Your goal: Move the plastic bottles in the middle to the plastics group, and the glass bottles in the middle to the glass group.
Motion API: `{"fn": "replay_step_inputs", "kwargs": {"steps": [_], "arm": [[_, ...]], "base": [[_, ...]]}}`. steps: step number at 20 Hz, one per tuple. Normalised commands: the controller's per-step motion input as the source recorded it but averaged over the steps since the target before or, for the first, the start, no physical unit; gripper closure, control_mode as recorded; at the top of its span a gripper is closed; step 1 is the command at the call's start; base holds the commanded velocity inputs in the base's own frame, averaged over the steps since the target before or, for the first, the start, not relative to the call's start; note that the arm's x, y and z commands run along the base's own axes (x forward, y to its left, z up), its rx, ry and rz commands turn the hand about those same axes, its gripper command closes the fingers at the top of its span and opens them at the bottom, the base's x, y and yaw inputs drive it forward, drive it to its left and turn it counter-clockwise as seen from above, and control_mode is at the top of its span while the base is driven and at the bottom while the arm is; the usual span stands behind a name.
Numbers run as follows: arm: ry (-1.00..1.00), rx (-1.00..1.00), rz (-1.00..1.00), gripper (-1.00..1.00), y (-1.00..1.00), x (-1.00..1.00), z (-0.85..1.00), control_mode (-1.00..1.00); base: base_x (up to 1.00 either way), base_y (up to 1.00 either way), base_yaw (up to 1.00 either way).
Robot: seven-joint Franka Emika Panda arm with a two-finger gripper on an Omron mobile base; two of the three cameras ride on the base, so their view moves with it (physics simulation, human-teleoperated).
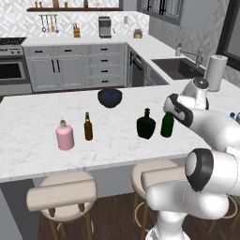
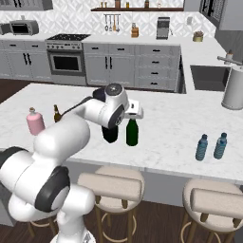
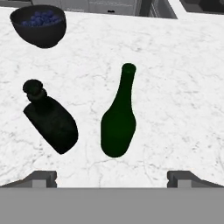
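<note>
The tall dark-green glass bottle (image 3: 118,118) stands upright mid-counter, and the squat black glass bottle (image 3: 50,118) is just to its left. My gripper (image 3: 113,178) hovers above the green bottle (image 2: 132,133), open, with nothing between its tips. The hand partly covers the black bottle (image 2: 109,135) in the right base view. Far left stand the glass group's pink squat bottle (image 1: 65,136) and slim brown bottle (image 1: 88,126). Two pale-blue plastic bottles (image 2: 201,147) (image 2: 220,145) stand side by side at the counter's right. I cannot tell which belongs to the plastics group.
A dark bowl of blueberries (image 1: 110,97) sits behind the black bottle. A paper towel roll (image 1: 215,72) and the sink (image 1: 180,68) lie to the back right. Padded stools (image 1: 61,197) line the white marble counter (image 1: 33,122) at its near edge.
</note>
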Motion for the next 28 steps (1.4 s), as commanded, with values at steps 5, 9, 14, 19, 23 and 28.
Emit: {"fn": "replay_step_inputs", "kwargs": {"steps": [5,9,14,19,23,28], "arm": [[0.00,0.00,0.00,-1.00,-0.01,0.29,-0.14,-1.00],[0.00,0.00,0.00,-1.00,0.00,0.25,-0.19,-1.00],[0.00,0.00,0.00,-1.00,0.00,0.12,-0.14,-1.00],[0.00,0.00,0.00,-1.00,-0.04,0.12,-0.08,-1.00],[0.00,0.00,0.00,-1.00,-0.11,0.15,-0.10,-1.00],[0.02,0.00,0.00,-1.00,-0.04,0.07,-0.14,-1.00]], "base": [[0.00,0.00,0.00],[0.00,0.00,0.00],[0.00,0.00,0.00],[0.00,0.00,0.00],[0.00,0.00,0.00],[0.00,0.00,0.00]]}}
